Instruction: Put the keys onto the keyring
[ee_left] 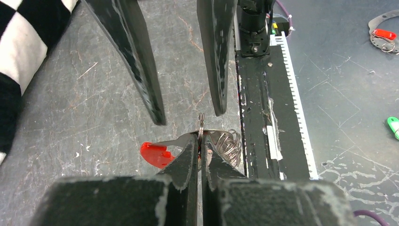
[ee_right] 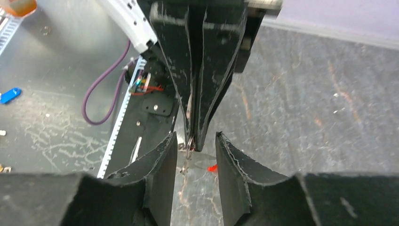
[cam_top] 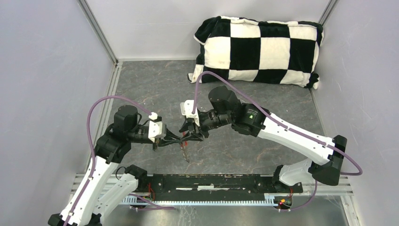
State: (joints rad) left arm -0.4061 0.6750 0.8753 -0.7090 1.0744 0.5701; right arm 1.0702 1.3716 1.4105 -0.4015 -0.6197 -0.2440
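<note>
My left gripper (ee_left: 201, 142) is shut on a thin silver ring of the keyring (ee_left: 201, 123), which stands edge-on between its tips. More silver rings (ee_left: 229, 144) bunch just right of the jaws. To their left a red plastic piece (ee_left: 155, 154) with a flat metal shank pokes out; it looks like one of the keys, but I cannot tell for sure. My right gripper (ee_right: 196, 137) faces the left one tip to tip, open, its fingers (ee_left: 141, 66) either side of the ring (ee_right: 189, 141) and touching nothing. From above, both grippers (cam_top: 175, 138) (cam_top: 191, 128) meet mid-table, with the keyring (cam_top: 184, 151) dangling below.
A black-and-white checked cushion (cam_top: 258, 49) lies at the back right. The black base rail (cam_top: 211, 182) runs along the near edge. Beyond it, off the table, lie a red tag on rings (ee_left: 383, 35), a green tag (ee_left: 393, 127) and a blue tag (ee_right: 9, 95).
</note>
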